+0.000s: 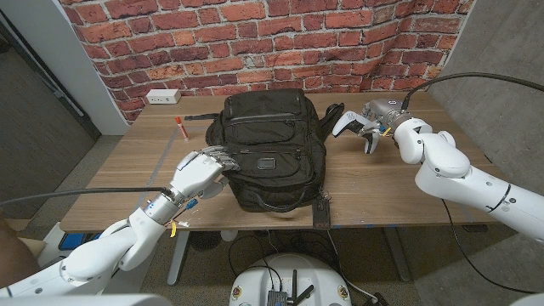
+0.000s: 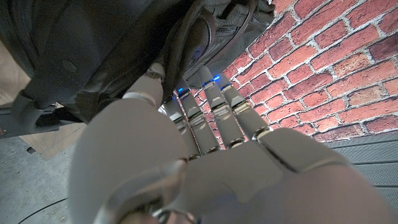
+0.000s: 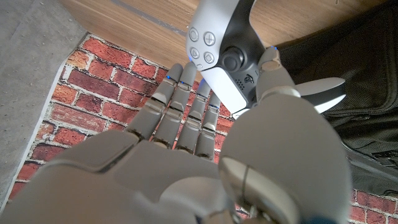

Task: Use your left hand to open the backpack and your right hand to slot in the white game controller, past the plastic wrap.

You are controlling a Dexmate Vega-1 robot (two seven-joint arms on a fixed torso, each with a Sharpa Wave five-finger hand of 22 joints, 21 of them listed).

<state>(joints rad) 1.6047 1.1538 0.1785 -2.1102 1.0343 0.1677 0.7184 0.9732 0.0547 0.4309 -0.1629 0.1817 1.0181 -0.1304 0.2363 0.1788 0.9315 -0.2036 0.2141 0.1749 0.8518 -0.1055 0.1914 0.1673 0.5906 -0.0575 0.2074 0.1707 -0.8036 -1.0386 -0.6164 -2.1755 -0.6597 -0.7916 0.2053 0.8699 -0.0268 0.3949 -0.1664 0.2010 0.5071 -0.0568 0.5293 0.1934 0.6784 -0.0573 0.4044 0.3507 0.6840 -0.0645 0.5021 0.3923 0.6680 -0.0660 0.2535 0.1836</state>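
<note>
the white game controller, a two-tone pad with a black centre, thumbstick and round face buttons, was held in the right hand just beside the backpack's right side above the tabletop. the black backpack lay zipped in the middle, and the left hand rested its fingers on the near left corner, gripping nothing.

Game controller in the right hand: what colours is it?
White shell with a black centre, seen best in the right wrist view: game controller.
</note>
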